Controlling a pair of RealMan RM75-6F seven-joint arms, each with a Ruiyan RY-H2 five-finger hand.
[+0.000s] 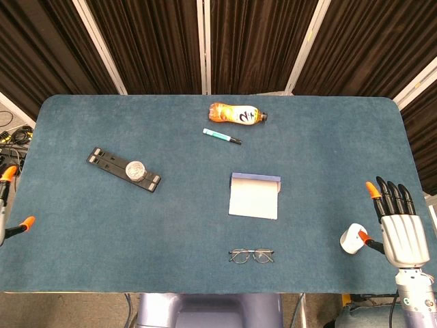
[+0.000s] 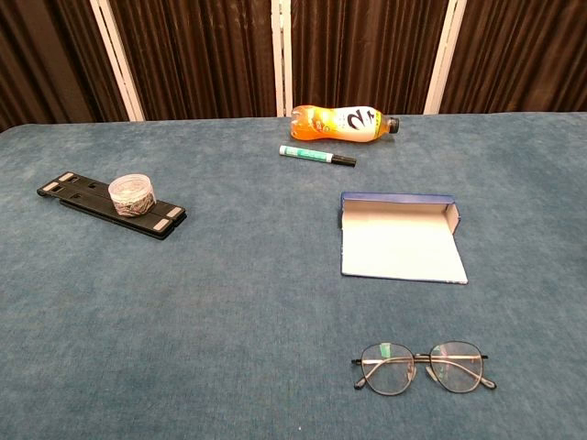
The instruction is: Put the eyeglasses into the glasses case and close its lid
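Thin-rimmed eyeglasses (image 1: 251, 255) (image 2: 424, 367) lie flat near the table's front edge, lenses toward me. Behind them the blue glasses case (image 1: 255, 195) (image 2: 400, 236) lies open, its pale lid flap spread toward the glasses. At the table's right front, well right of the glasses, my right hand (image 1: 399, 229) is open with its fingers spread and nothing in them. My left hand (image 1: 8, 205) shows only as orange fingertips at the far left edge of the head view, holding nothing. Neither hand appears in the chest view.
An orange drink bottle (image 1: 236, 114) (image 2: 344, 122) lies on its side at the back, a green marker (image 1: 221, 136) (image 2: 316, 156) just in front of it. A black stand (image 1: 123, 168) (image 2: 110, 203) with a small round tin on it sits at the left. A white roll (image 1: 351, 240) lies by my right hand.
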